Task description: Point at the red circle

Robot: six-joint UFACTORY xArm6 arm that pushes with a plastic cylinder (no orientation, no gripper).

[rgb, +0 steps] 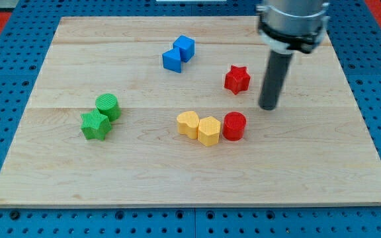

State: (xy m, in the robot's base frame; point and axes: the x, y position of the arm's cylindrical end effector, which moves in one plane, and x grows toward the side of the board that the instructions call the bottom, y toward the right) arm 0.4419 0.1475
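Red circle point(234, 125) sits right of the board's middle, toward the bottom edge, touching a yellow block point(209, 130) in a row with another yellow block point(188, 123). My tip point(268, 106), a bare rod without fingers, rests just above-right of it, apart, beside the red star point(237, 79).

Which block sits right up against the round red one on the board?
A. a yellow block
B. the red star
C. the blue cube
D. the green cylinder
A: the red circle touches the yellow hexagon-like block on the side toward the view's left, while my tip stands apart from it, toward the view's top right.
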